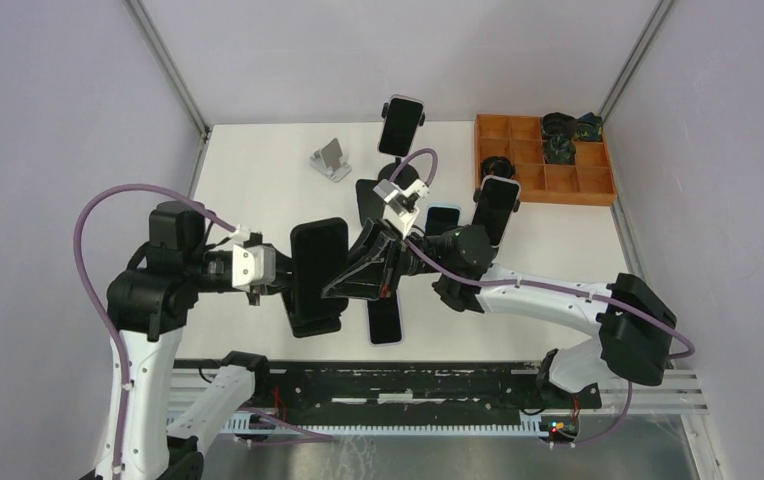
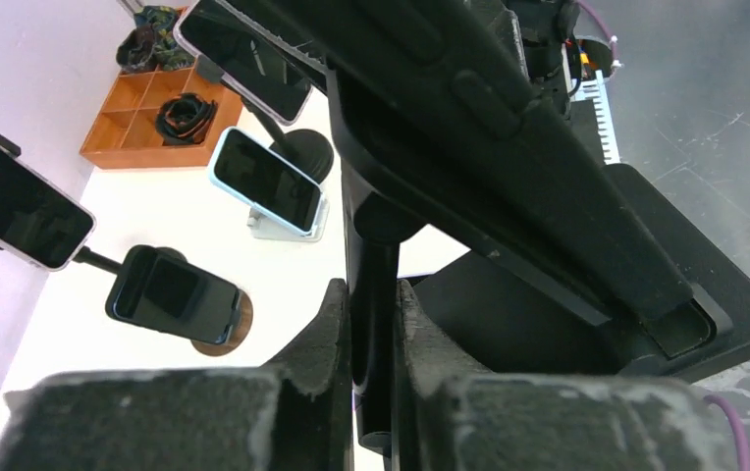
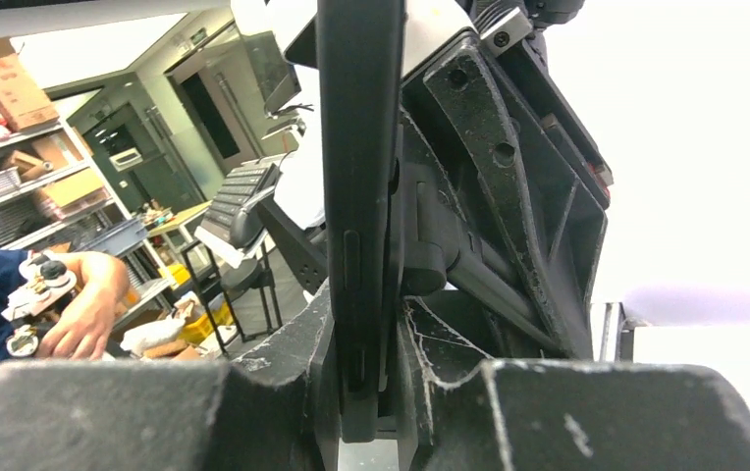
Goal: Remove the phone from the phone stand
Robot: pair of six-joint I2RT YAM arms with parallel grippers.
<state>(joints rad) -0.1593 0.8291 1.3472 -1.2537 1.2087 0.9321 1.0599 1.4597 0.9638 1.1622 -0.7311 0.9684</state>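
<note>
Phone [image 1: 318, 265] sits in the stand [image 2: 734, 304], screen up, with the pair held in the air between my arms. My right gripper [image 3: 361, 324] is clamped on the phone's edge, probably to draw it out. My left gripper [image 2: 373, 294] pinches the stand's thin neck, probably as a brace.

The black phone [image 1: 318, 262] has a dark face turned up. It sits on the black stand [image 1: 314, 323], whose flat foot peeks out under it.
</note>
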